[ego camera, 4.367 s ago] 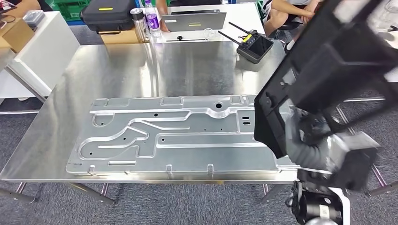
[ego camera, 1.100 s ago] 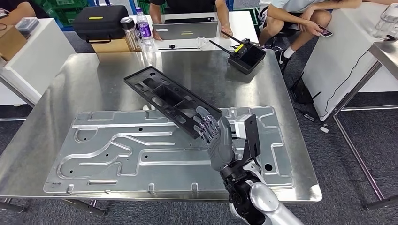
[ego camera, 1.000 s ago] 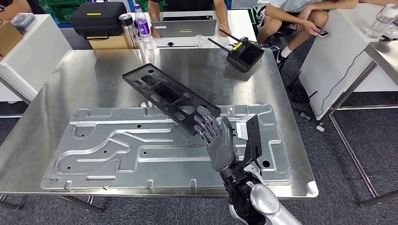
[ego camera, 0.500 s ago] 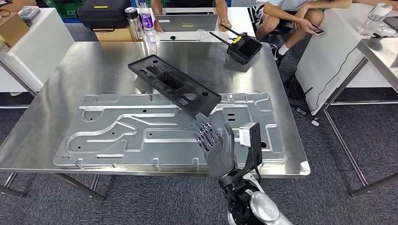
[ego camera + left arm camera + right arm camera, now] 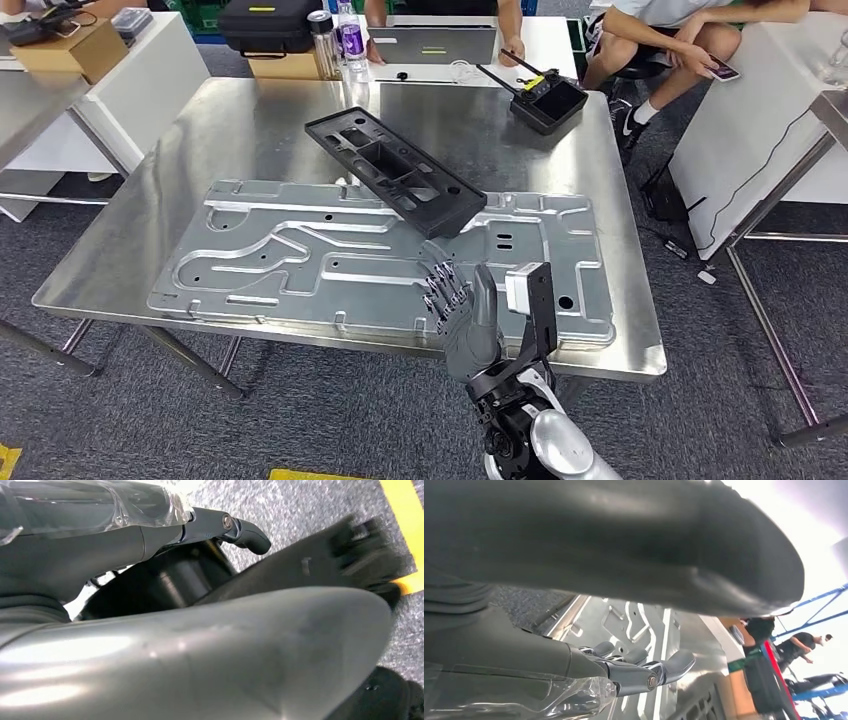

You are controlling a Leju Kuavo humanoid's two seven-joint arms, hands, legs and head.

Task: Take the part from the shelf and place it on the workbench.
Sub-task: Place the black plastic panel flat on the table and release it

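The black plastic part (image 5: 395, 172), a long ribbed tray shape, lies flat on the steel workbench (image 5: 230, 130). Its near end overlaps the large stamped aluminium plate (image 5: 300, 270). My right hand (image 5: 462, 315) hovers over the plate's near edge, well short of the part, fingers spread and upright, holding nothing. In the right wrist view its fingers (image 5: 644, 667) stretch out over the plate (image 5: 644, 622). My left hand (image 5: 200, 645) hangs over grey floor with a finger (image 5: 245, 530) extended and nothing in it.
At the workbench's far edge sit a black remote controller (image 5: 547, 97), a laptop (image 5: 432, 45), bottles (image 5: 348, 40) and a black case (image 5: 265, 22). People sit behind it. A white table (image 5: 740, 130) stands to the right, a cardboard box (image 5: 75, 45) at far left.
The right hand has let go of the part, which now rests on the workbench, and has drawn back toward the near edge. The whole view has shifted, so the camera has moved.
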